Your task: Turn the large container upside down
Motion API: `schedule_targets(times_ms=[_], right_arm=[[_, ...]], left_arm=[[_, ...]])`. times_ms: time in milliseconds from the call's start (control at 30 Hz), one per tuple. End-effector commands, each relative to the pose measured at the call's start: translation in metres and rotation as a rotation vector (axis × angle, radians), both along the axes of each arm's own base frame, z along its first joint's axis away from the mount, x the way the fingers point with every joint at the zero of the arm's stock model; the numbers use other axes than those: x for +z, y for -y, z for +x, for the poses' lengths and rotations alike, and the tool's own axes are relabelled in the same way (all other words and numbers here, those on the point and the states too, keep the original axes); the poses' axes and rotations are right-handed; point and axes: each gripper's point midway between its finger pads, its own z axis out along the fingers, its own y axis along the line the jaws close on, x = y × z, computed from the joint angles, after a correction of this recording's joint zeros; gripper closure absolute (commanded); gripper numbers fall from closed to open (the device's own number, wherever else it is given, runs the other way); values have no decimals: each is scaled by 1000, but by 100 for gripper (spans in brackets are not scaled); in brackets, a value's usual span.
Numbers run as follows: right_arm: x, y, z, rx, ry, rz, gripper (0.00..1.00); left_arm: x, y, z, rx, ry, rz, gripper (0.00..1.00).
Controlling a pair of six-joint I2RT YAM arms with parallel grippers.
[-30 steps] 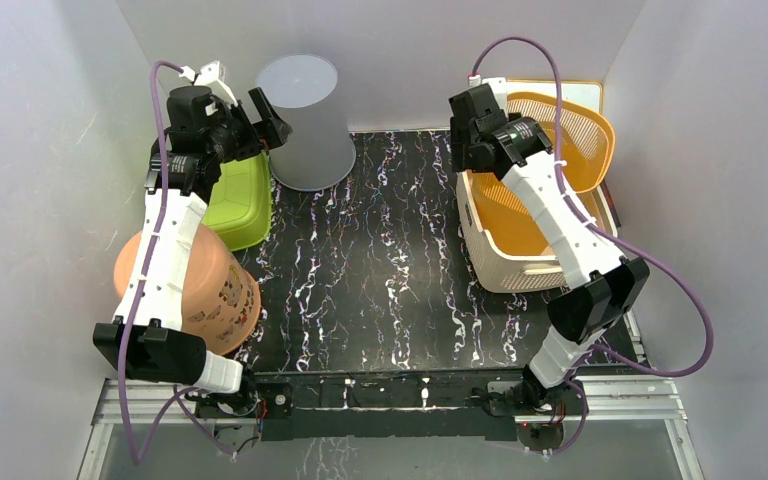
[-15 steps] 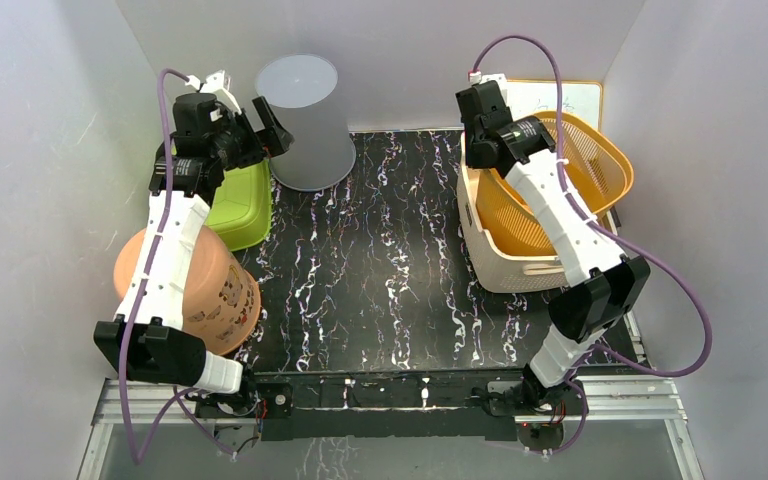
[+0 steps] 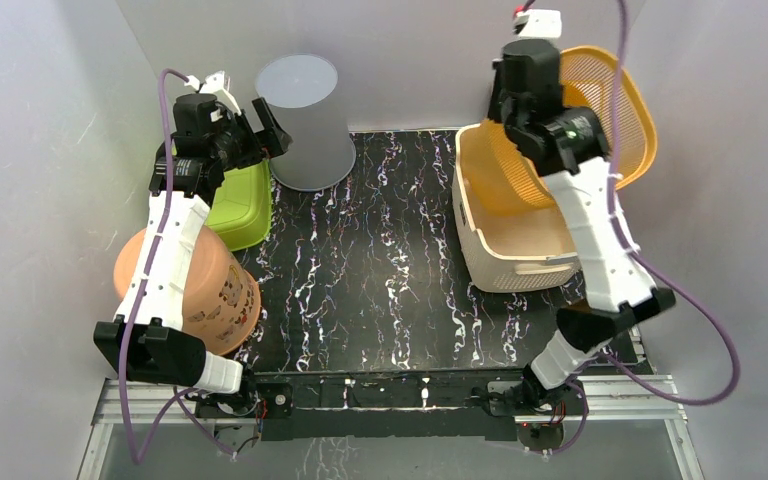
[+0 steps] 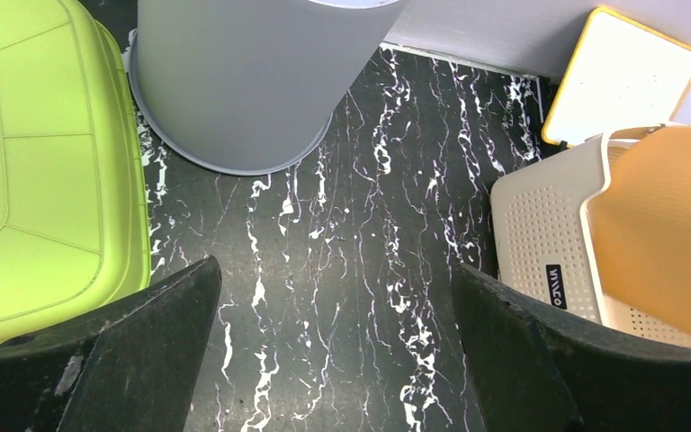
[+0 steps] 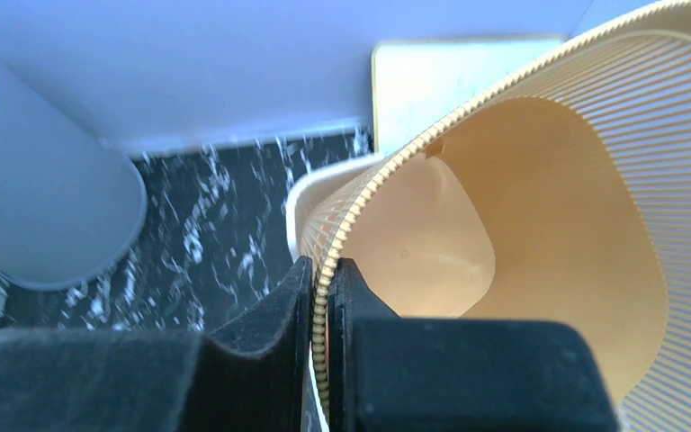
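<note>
At the table's far right corner, my right gripper is clamped on the rim of the orange basket, one finger inside the wall and one outside. The basket body extends rightward and away from the pinch point, tilted, with its lower part inside the cream basket. A roll about my wrist would, I judge, bring the mouth downward. My left gripper hangs with jaws spread beside the grey bin, well apart from the basket, so the right arm is nearer.
</note>
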Motion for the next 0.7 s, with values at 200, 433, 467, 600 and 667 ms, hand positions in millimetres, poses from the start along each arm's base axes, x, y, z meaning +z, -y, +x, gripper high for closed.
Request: schedule_targets(times_ms=[200, 433, 467, 600, 667], right_arm=[[183, -23, -55, 280, 596, 203, 100], [196, -95, -58, 597, 634, 273, 100], [195, -108, -59, 638, 629, 280, 100], [187, -157, -71, 794, 591, 326, 100], [176, -186, -80, 867, 554, 356, 100]], left_arm=[[60, -31, -9, 146, 135, 83, 1], [108, -52, -11, 272, 242, 83, 2], [115, -54, -11, 290, 261, 78, 2], [148, -67, -24, 361, 355, 74, 2], [156, -74, -28, 389, 378, 86, 2]])
